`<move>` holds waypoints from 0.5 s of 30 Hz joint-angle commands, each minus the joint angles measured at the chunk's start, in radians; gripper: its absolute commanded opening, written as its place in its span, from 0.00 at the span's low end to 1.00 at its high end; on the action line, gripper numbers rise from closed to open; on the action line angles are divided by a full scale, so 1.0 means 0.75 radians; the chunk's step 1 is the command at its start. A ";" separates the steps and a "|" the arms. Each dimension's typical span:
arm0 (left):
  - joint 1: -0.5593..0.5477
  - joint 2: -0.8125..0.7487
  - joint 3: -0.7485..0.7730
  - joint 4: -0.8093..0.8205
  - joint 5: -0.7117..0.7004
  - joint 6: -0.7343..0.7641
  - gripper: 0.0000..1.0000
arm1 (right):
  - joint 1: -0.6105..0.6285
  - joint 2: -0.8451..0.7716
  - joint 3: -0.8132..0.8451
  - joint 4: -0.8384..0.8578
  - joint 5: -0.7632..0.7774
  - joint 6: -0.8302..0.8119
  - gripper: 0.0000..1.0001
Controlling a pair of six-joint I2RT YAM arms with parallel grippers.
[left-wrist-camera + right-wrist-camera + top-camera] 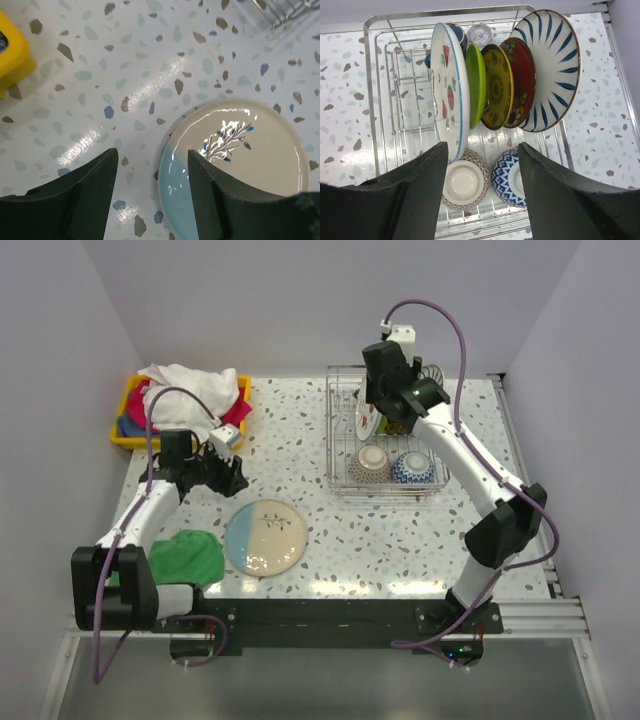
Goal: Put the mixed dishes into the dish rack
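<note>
The silver wire dish rack (332,430) stands at the back right. In the right wrist view the rack (367,75) holds upright plates: the white dark-striped plate (552,65), the red floral plate (520,82), a yellow one, a green one and a white fruit-patterned one (447,95). Two bowls, brown-and-cream and blue-white (510,177), lie upside down at its front. The clear glass (480,35) and dark mug (457,32) sit at the back. My right gripper (482,150) hangs open and empty above them. A blue-and-cream plate (250,165) lies on the table. My left gripper (152,155) is open over its left rim.
A yellow bin (135,425) of cloths stands at the back left, and its corner shows in the left wrist view (12,55). A green cloth (185,558) lies left of the blue-and-cream plate (265,535), near the front edge. Walls close the table's back and sides.
</note>
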 commanded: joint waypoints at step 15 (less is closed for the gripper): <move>-0.001 0.241 -0.081 -0.201 -0.040 0.486 0.58 | 0.117 -0.336 -0.549 0.245 -1.202 -0.319 0.73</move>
